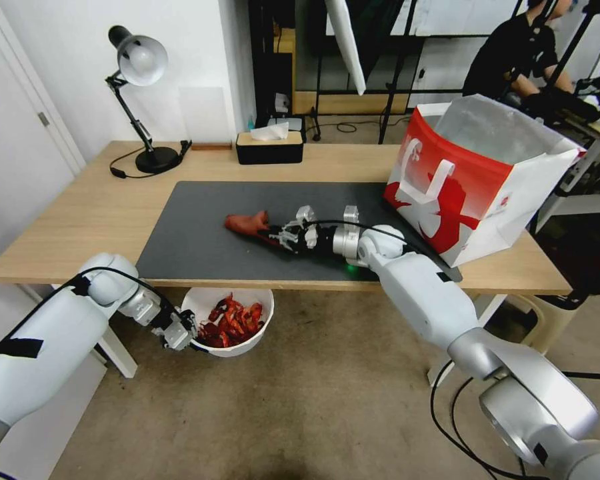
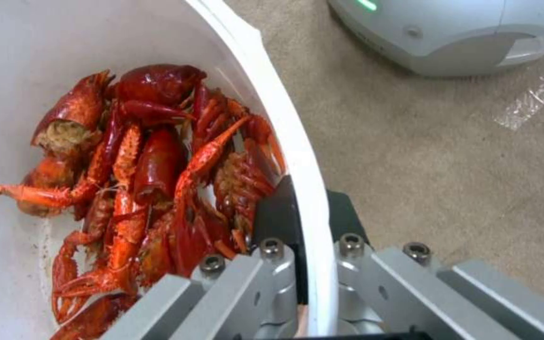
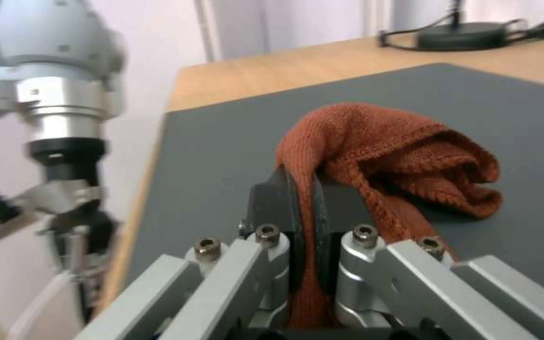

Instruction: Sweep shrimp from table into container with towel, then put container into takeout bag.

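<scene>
Head view: the round white plastic container (image 1: 237,319) hangs below the front edge of the long light-wood bench (image 1: 80,213), partly tucked under it, so its far rim is hidden. The left gripper (image 1: 192,341) holds it at the near-left rim; in the left wrist view the jaws are clamped on the container wall (image 2: 313,198), one pad inside, one outside. Inside lies a heap of red-orange curled shrimp (image 2: 152,189), w/ claws and thin legs tangled; the lower part of the heap is cut off by the gripper's metal links.

The right gripper (image 1: 273,235) lies low over the dark grey mat (image 1: 200,233), arm stretched across the bench from the right. Its jaws are pressed together on a fold of the small reddish-brown knit towel (image 3: 398,156); the rest of the towel is bunched on the mat just past the gripper. The pinched part runs down between the pads and out of sight.

Around: a large red-and-white paper takeout bag (image 1: 473,180) stands open at the bench's right end, silvery lining showing, its base overlapping the mat's right corner, close beside the right forearm. At the back edge sit a black tissue box (image 1: 270,147) and a black desk lamp (image 1: 140,100), both well apart from the grippers. The mat's left end and front strip are bare. Beige floor lies under the container.
</scene>
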{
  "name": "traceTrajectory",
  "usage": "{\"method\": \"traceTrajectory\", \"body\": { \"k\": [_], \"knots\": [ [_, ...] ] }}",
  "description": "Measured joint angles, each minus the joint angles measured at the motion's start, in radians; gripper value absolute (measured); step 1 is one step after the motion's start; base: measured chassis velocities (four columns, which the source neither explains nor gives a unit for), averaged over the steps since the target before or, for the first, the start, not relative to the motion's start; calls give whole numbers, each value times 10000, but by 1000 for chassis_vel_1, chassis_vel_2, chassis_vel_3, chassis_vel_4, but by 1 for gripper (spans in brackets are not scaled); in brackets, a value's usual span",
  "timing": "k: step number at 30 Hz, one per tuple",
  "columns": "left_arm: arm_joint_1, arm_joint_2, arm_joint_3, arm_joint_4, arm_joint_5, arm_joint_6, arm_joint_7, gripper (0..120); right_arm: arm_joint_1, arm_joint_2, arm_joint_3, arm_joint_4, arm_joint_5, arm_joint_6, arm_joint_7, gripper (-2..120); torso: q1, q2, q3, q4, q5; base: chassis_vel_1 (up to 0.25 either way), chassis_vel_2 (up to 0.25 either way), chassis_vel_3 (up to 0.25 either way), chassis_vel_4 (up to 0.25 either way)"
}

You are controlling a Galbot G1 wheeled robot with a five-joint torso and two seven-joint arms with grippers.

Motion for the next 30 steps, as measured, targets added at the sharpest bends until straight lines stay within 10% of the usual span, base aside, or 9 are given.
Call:
{"method": "traceTrajectory", "body": {
  "k": [30],
  "knots": [
    [151, 182, -206, -161, -41, 31, -45, 0, -1174, -961, -1107, 2815, 944, -578, -104, 2, 0, 0, -1, 4, 0, 0, 0, 0, 0]
  ]
}}
